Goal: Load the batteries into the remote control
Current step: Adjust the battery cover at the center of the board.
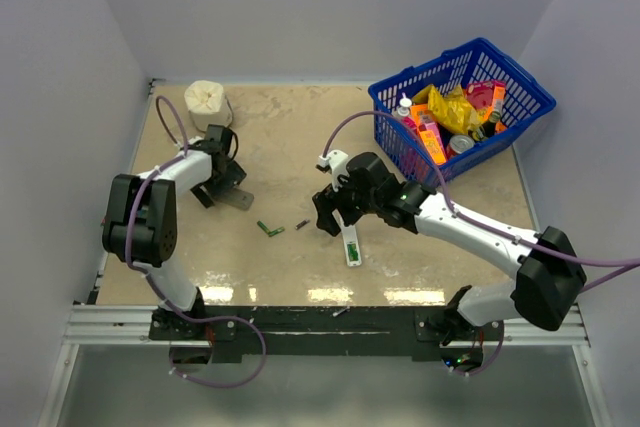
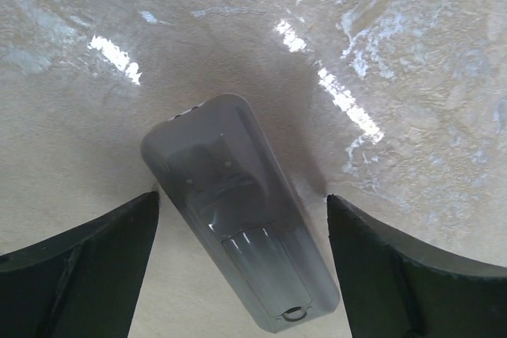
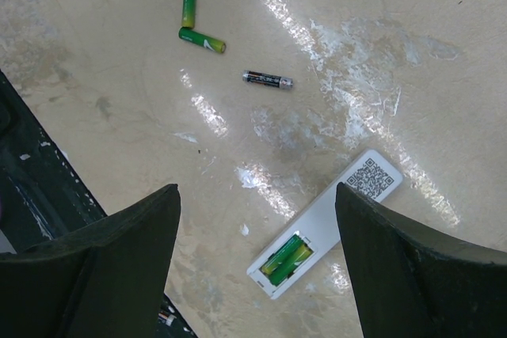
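Left wrist view: left gripper (image 2: 242, 198) spread wide, one finger on either side of a grey remote control, which lies flat on the table (image 2: 412, 77). The top external view hides that gap.

Right wrist view: loose batteries (image 3: 202, 39), two green and one dark. Right gripper (image 3: 257, 189) is spread above the white remote control (image 3: 321, 227), which holds two seated green cells (image 3: 287, 259).

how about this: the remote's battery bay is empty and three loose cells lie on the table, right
Not empty: the right wrist view shows two green batteries seated in the bay of the remote control. Three loose cells, two green and one dark, do lie on the table.
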`<state>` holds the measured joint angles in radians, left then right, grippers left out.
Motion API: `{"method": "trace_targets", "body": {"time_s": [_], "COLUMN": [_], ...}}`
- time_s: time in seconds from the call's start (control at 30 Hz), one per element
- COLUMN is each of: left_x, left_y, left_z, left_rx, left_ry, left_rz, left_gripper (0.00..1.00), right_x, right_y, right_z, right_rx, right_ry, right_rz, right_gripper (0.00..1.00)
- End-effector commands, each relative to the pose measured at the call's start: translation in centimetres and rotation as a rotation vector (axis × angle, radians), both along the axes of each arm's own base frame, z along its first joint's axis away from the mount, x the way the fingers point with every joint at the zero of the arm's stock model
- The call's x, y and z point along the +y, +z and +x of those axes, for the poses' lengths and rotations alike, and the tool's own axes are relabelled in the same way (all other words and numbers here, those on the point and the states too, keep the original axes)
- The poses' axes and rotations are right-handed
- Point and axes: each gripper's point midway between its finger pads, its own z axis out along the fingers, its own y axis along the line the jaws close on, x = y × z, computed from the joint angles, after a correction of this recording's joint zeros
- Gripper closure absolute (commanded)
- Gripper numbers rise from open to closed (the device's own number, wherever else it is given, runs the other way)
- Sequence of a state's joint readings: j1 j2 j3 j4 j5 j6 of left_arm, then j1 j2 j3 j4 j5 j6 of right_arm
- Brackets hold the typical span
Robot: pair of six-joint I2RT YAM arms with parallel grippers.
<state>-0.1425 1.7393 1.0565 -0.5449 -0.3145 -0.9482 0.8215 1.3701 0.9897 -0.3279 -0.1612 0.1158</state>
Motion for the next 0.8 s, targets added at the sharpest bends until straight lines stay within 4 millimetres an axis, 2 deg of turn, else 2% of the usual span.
{"method": "trace_targets", "body": {"time_s": [0.0, 0.17, 0.37, 0.57, 0.67, 0.77], "left_x": [0.7, 1.6, 2.9, 4.6, 4.6, 3.8], "left_y": [0.1, -0.7, -1.0, -1.6, -1.9, -2.2], "left_z": [-0.1, -0.8, 0.2, -0.4, -1.0, -1.5], "left_rx": [0.040, 0.086, 0.088, 0.119, 0.130, 0.134], "left_ry": [-0.038, -0.050, -0.078, -0.094, -0.127, -0.176], "left_rz": [0.052, 0.077, 0.077, 0.106, 0.098, 0.060], "left_gripper": [0.12, 0.14, 0.16, 0.26, 0.27, 0.31], "right_x": [0.3, 0.4, 0.3, 0.0, 0.0, 0.1], "right_y": [0.3, 0.1, -0.4, -0.5, -0.7, -0.7], "right_z": [0.2, 0.3, -0.1, -0.5, -0.7, -0.7], "right_rx": [-0.020, -0.021, -0.007, -0.001, 0.006, 0.005], "right_ry": [0.020, 0.021, 0.020, 0.019, 0.025, 0.025], "right_rz": [0.023, 0.025, 0.030, 0.034, 0.034, 0.039], "right_gripper": [0.18, 0.18, 0.18, 0.18, 0.18, 0.19]}}
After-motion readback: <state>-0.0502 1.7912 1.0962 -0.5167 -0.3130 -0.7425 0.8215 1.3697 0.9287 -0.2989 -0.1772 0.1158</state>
